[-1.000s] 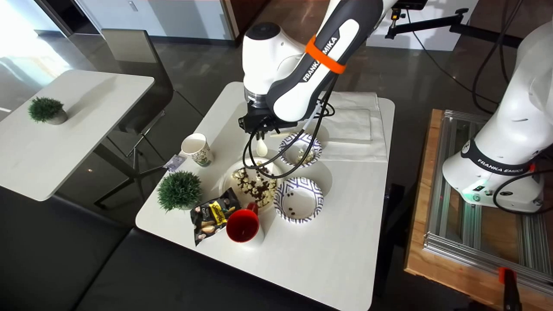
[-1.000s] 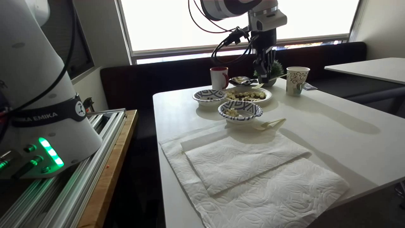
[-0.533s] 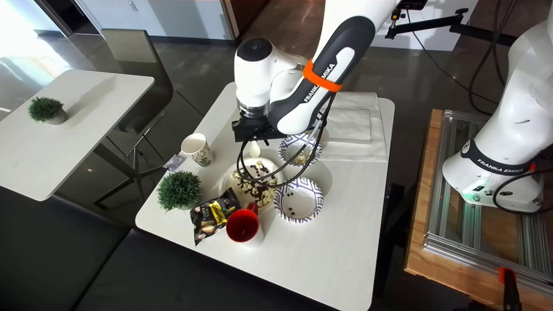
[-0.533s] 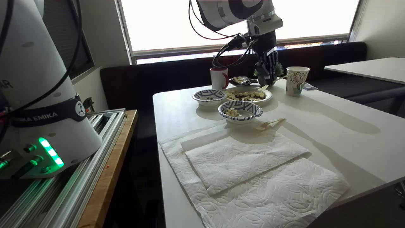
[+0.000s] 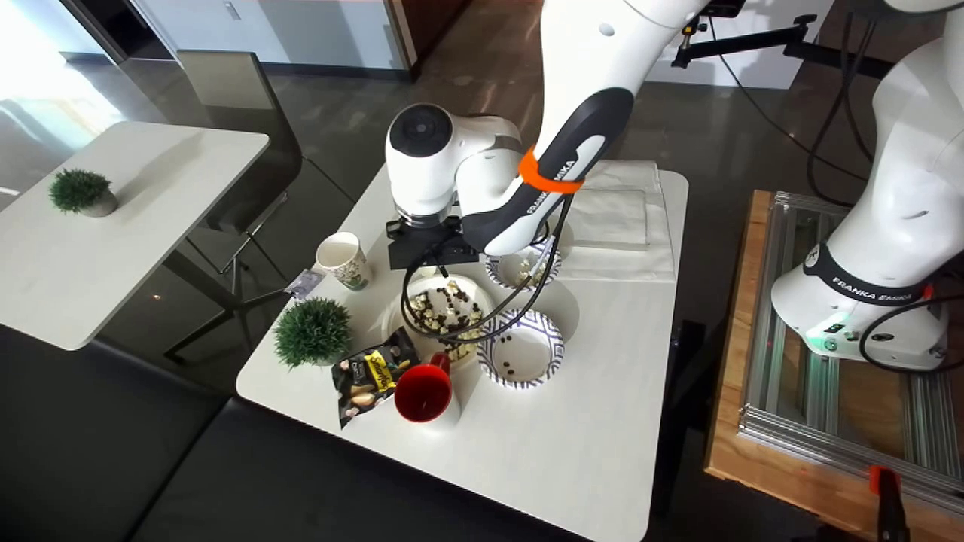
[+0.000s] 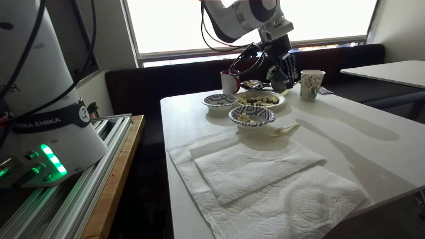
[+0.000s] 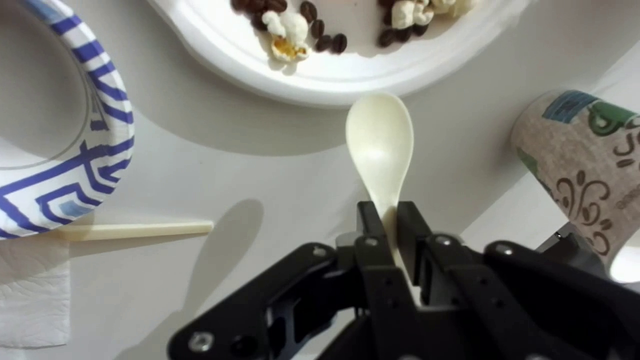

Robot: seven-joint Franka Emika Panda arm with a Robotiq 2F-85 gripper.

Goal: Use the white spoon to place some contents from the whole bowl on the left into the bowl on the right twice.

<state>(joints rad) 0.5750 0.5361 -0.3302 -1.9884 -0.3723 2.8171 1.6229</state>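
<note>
My gripper (image 7: 388, 207) is shut on the handle of a white spoon (image 7: 380, 135); the spoon's bowl is empty. The spoon's tip lines up with the rim of a white plate (image 7: 320, 95) of popcorn and coffee beans; I cannot tell if they touch. In an exterior view the gripper (image 6: 289, 85) is tilted and the spoon (image 6: 284, 92) is at the plate's (image 6: 281, 99) cup side. A blue-patterned bowl (image 6: 251, 125) holds some popcorn. Another patterned bowl (image 5: 527, 354) holds a few beans. My arm hides much of the spoon in that view.
A second spoon (image 6: 282, 129) lies beside the popcorn bowl. A paper cup (image 7: 575, 170) stands close right of the gripper. A red-white mug (image 5: 423, 395), snack packet (image 5: 374, 374) and plant (image 5: 312, 331) stand past the plate. Paper towels (image 6: 259, 169) lie on the table.
The gripper has tilted and moved sideways. The spoon has shifted along the plate towards the paper cup side. The bowls, plate and other objects have not moved.
</note>
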